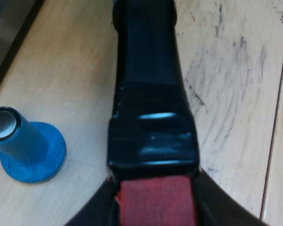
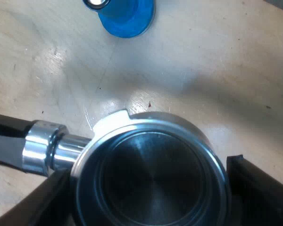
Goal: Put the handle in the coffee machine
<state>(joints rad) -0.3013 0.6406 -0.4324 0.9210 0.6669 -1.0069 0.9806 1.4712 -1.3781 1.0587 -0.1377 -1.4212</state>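
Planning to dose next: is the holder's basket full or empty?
Empty: inside the holder bare shiny metal shows down to the bottom, with no grounds.

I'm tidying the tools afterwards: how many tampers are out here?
1. The blue tamper stands on its base on the wooden table, near the holder and its handle. Others may be hidden.

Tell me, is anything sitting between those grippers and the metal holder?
Nothing visible does. The left gripper clamps the metal holder's red handle end, the right gripper its basket; the blue tamper stands apart on the table.
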